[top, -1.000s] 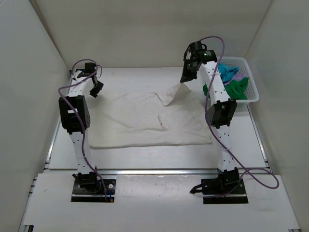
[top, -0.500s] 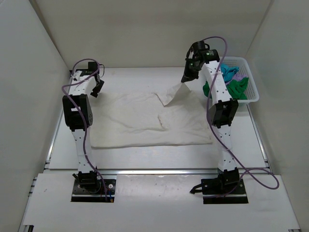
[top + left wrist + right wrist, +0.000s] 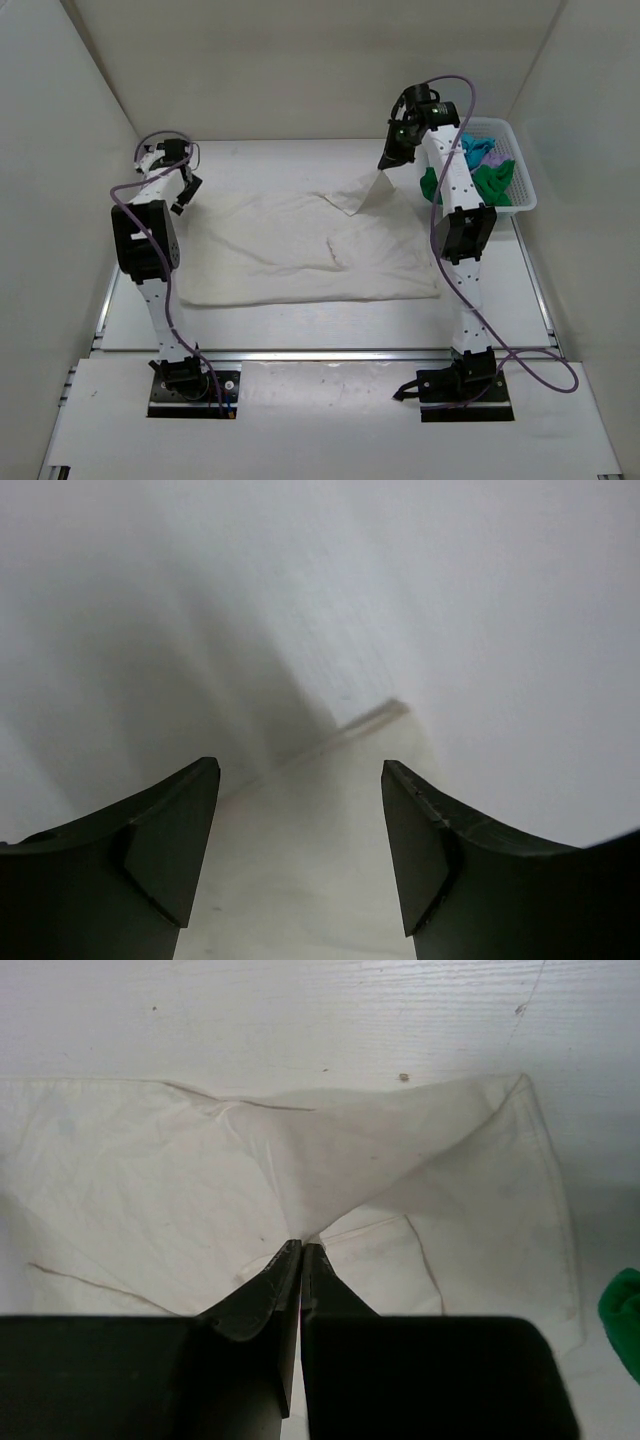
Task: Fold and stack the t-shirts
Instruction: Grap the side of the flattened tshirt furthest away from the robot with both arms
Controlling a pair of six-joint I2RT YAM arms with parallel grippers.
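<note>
1. The green t-shirt [image 3: 493, 181], turquoise t-shirt [image 3: 466, 150] and lilac t-shirt [image 3: 488, 151] are bunched in the basket [image 3: 527, 198] at the table's right edge, partly hidden by the right arm.
2. The left wrist view is blurred; only pale surfaces are made out.
3. The right gripper [image 3: 301, 1246] is clamped on a raised fold of the cream-white t-shirt [image 3: 290, 250], which is spread mid-table.
4. The left gripper [image 3: 300, 768] is held with jaws apart, nothing between them, near that shirt's far-left corner.
5. The white table [image 3: 300, 325] is enclosed by plain white walls.

Cream t-shirt [image 3: 290, 250] spread flat, far corner lifted; coloured t-shirts [image 3: 482, 166] bunched together
</note>
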